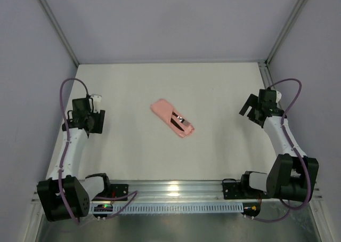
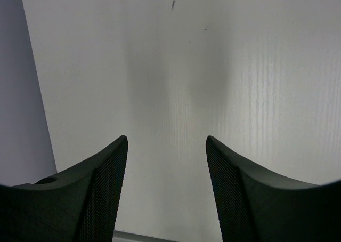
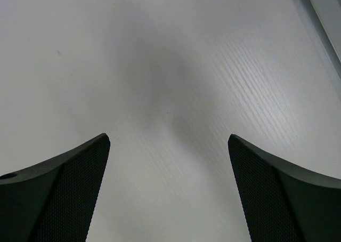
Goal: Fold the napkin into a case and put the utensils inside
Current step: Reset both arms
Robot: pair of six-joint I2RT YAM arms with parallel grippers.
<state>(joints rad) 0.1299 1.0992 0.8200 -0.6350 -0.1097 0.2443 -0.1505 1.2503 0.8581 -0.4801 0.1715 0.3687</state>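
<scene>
The pale-pink case [image 1: 166,115] lies folded as a small oblong pouch near the middle of the white table, slanting from upper left to lower right. The fork and knife [image 1: 179,122] sit in its pocket, dark handles and silvery tips showing toward the lower right end. My left gripper [image 1: 91,118] is open and empty at the far left, well away from the case; its wrist view [image 2: 167,140] shows only bare table. My right gripper [image 1: 250,110] is open and empty at the far right; its wrist view [image 3: 169,138] also shows only bare table.
Grey walls enclose the table on the left, back and right. A metal frame post [image 1: 290,23] rises at the back right and another [image 1: 56,26] at the back left. A rail [image 1: 181,191] with the arm bases runs along the near edge.
</scene>
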